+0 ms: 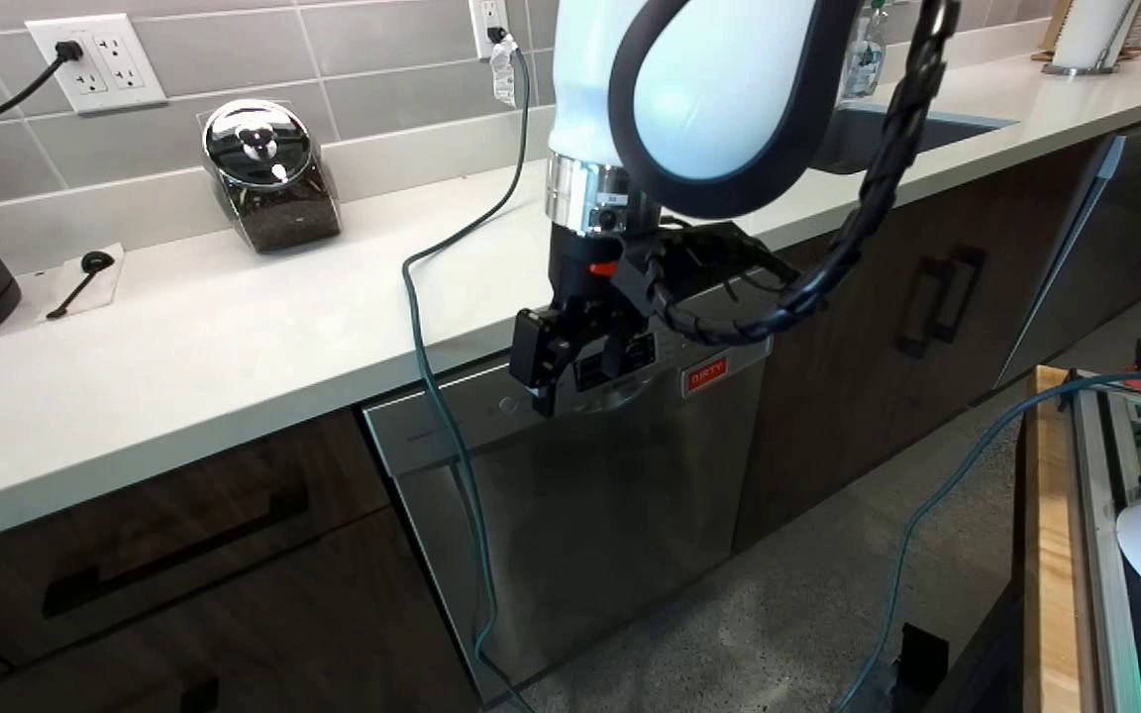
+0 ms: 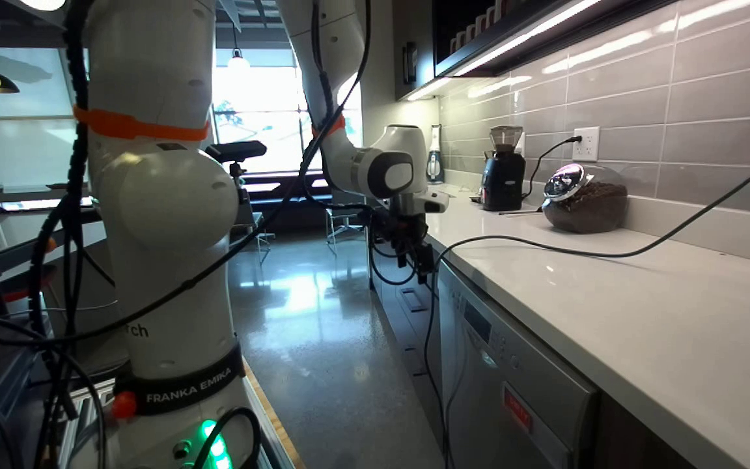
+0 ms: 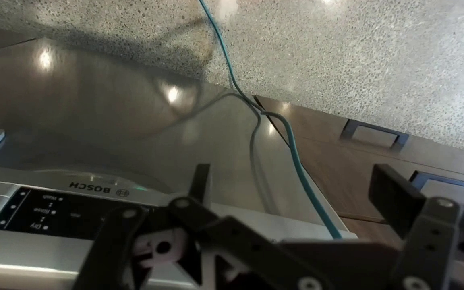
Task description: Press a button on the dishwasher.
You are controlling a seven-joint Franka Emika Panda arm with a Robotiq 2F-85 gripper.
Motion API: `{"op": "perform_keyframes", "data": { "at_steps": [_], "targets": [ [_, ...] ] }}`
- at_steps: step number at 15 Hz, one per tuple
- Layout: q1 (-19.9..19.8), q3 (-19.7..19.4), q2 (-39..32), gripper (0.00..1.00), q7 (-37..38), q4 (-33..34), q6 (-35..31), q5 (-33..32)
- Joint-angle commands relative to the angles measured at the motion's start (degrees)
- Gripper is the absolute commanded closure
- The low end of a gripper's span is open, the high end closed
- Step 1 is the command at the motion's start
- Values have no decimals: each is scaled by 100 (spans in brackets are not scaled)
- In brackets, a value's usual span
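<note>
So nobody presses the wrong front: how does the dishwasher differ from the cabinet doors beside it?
The dishwasher is shiny steel-grey; the cabinet doors are dark wood-grain. The dishwasher carries a dark display and red sign; the cabinet doors carry bar handles. Both stand under the counter.

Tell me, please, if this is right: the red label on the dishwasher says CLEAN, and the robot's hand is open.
Not quite: the red label on the dishwasher says DIRTY, not CLEAN, as an exterior view shows; the hand is open, as you say.
</note>
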State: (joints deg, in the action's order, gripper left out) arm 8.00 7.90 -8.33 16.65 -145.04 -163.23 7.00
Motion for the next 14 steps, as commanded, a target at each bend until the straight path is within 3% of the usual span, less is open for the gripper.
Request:
{"op": "perform_keyframes", "data": {
  "at_steps": [1, 10, 12, 14],
  "targets": [
    [89, -36, -676, 0, -18, 77, -845, 43],
    [57, -50, -518, 0, -88, 31, -751, 107],
    [545, -753, -680, 0, 563, -9, -1154, -481],
    [600, -898, -892, 0, 585, 70, -1393, -424]
  ]
}}
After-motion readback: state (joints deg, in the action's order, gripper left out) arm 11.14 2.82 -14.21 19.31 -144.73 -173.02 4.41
